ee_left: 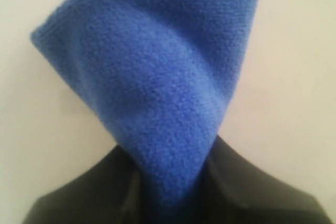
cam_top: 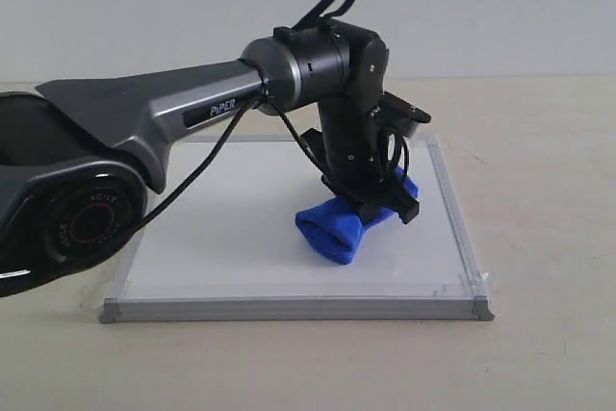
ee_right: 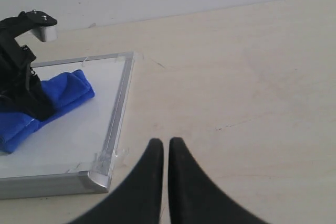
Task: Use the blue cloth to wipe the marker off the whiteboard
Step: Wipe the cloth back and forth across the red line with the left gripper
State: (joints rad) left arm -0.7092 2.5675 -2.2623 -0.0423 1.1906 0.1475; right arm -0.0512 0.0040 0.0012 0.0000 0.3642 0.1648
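Pinching the blue cloth [cam_top: 339, 228] on the whiteboard [cam_top: 241, 238], left tool [cam_top: 373, 203]; right tool [ee_right: 166, 150] closed, nearby.

A dark arm [cam_top: 144, 117] reaches in from the left over the board [cam_top: 221, 238], which lies flat on the pale worktop [cam_top: 549, 238]. The left gripper [cam_top: 380, 201] points down, its jaws clamped on the middle of the cloth [cam_top: 332, 228]. The cloth, pinched into a bow shape, rests on the board's white face, right of centre. A black cable [cam_top: 207, 156] hangs beside the arm.
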